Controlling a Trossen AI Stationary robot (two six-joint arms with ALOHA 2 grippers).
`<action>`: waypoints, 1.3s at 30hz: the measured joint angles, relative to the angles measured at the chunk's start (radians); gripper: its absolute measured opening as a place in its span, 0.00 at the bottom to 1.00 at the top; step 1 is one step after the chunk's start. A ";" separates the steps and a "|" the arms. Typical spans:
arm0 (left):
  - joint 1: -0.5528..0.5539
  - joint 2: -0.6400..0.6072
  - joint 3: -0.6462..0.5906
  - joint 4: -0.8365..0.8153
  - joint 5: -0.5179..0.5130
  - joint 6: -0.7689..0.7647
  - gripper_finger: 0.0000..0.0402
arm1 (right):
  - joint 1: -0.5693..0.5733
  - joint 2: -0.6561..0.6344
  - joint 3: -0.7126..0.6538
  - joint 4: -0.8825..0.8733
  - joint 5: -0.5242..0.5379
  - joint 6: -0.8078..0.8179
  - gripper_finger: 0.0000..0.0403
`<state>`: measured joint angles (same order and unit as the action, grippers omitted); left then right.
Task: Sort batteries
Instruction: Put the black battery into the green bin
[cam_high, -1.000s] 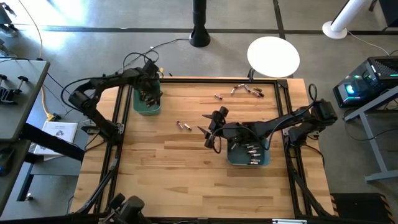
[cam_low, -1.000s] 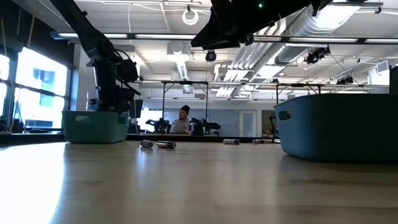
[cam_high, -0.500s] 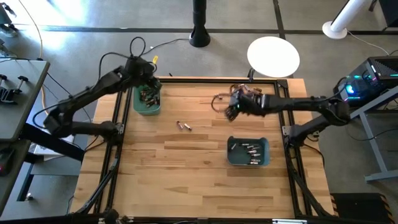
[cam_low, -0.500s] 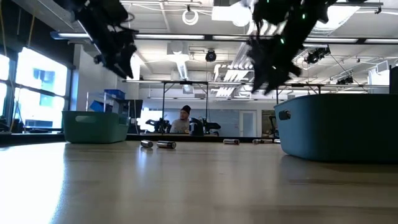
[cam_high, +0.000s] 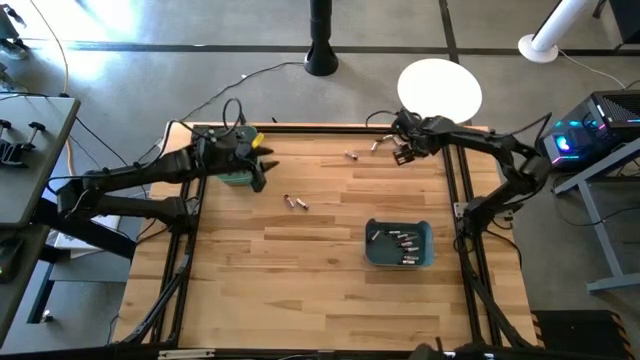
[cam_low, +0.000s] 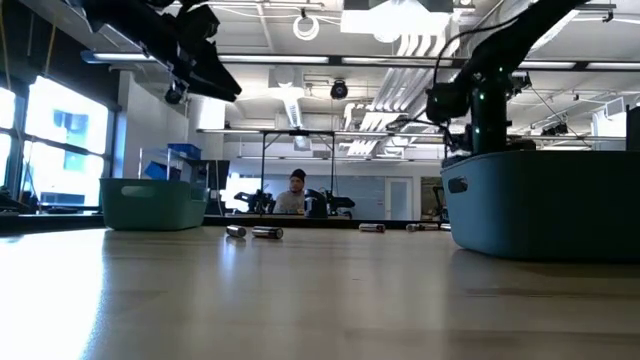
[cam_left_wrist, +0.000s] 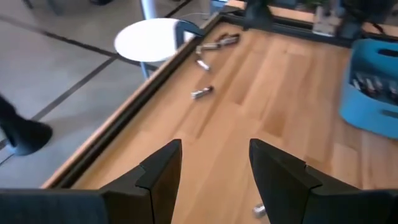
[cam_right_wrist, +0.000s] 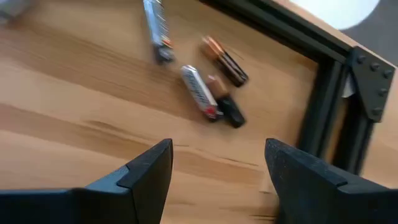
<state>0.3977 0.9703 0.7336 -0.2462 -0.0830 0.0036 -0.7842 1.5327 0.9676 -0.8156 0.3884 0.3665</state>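
We find the right gripper (cam_right_wrist: 214, 180) released and empty, with loose batteries (cam_right_wrist: 200, 91) lying on the wooden table (cam_high: 300, 280) just ahead of its jaws. The left gripper (cam_left_wrist: 214, 171) is likewise spread and empty. We judge the cells rigid, smooth, prone to rolling; grasp mid-barrel, crosswise.

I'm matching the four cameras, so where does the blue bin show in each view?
High view: blue bin, right of centre, batteries inside.
Low view: the bin's big dark wall at the right edge.
Left wrist view: at the right edge.
Right wrist view: not in it.
Shared landmark: the white round disc beyond the table's far edge, also in the left wrist view.
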 joint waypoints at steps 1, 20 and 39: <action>-0.014 0.000 -0.006 0.004 0.000 0.000 0.45 | -0.019 0.013 0.000 -0.004 0.000 -0.030 0.62; -0.053 0.001 -0.020 0.042 -0.011 0.000 0.45 | -0.098 0.266 0.059 0.003 0.024 -0.457 0.51; -0.053 0.001 -0.020 0.034 -0.010 -0.002 0.45 | -0.113 0.304 0.104 -0.051 -0.171 -0.517 0.14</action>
<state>0.3447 0.9714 0.7139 -0.2118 -0.0930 0.0021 -0.8967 1.8362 1.0719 -0.8666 0.2172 -0.1503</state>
